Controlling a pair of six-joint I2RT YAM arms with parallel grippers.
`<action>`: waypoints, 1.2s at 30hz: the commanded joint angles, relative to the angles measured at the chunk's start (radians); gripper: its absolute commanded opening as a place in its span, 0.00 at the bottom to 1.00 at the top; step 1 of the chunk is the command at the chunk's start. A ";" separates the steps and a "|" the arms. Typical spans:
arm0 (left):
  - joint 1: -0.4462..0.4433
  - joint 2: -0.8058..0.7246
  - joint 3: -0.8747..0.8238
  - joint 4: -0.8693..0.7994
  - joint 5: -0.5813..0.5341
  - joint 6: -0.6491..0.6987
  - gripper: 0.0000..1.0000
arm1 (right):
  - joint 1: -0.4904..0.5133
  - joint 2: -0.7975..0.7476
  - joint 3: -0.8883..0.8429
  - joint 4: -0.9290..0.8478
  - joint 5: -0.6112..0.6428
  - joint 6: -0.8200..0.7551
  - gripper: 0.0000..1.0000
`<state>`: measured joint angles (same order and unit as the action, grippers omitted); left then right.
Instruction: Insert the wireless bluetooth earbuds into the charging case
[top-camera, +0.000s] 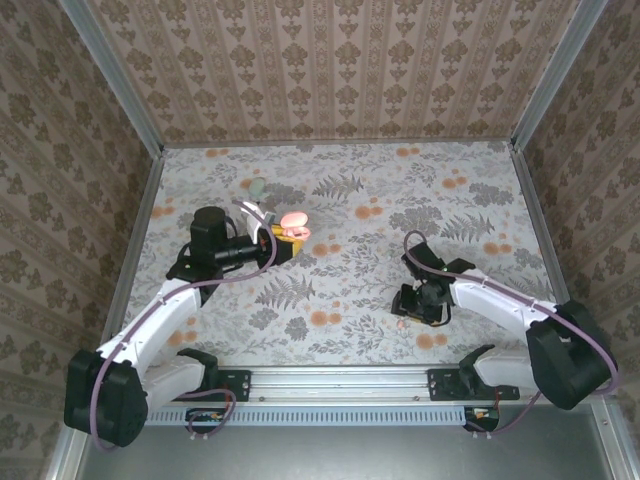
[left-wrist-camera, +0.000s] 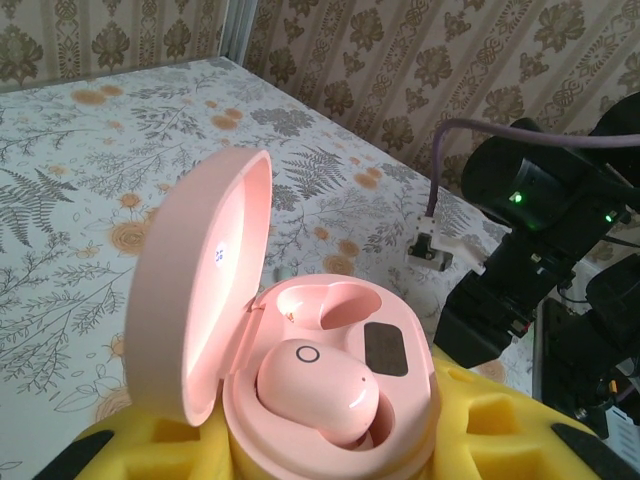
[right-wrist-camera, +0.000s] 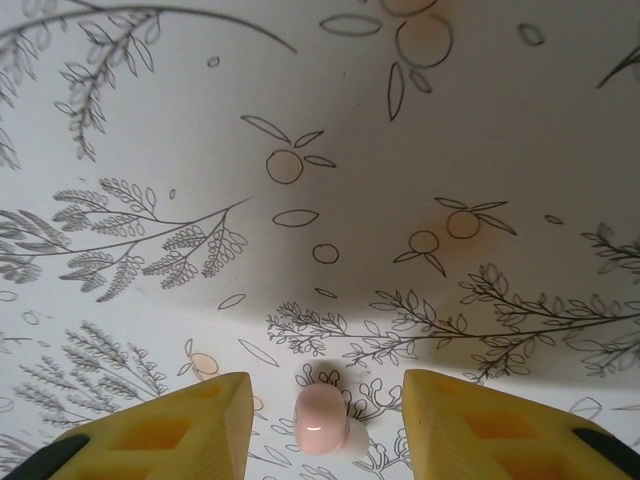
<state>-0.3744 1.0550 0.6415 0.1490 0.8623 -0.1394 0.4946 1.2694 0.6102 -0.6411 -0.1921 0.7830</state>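
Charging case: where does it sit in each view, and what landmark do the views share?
Top external: charging case, lid open, in the left gripper, left of centre.
Left wrist: bottom centre, seated earbud inside.
Right wrist: loose earbud lies between the right gripper's fingers on the table.
Shared landmark: the floral table print.

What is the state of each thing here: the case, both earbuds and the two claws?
charging case: lid open, one socket empty.
seated earbud: in the other socket.
loose earbud: lying on the table, ungripped.
left claw: shut on the charging case.
right claw: open, fingers either side of the loose earbud.
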 joint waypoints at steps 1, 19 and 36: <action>-0.010 -0.018 -0.003 -0.015 -0.010 0.000 0.07 | 0.030 0.036 0.034 0.003 -0.012 -0.026 0.44; -0.014 -0.014 0.021 -0.056 -0.023 0.017 0.08 | 0.234 0.201 0.229 -0.081 0.083 -0.103 0.43; -0.023 -0.006 0.026 -0.057 -0.019 0.021 0.08 | 0.094 -0.128 0.011 -0.048 0.030 0.099 0.40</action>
<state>-0.3882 1.0554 0.6418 0.0963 0.8387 -0.1387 0.6205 1.1690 0.6769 -0.6865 -0.1074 0.8162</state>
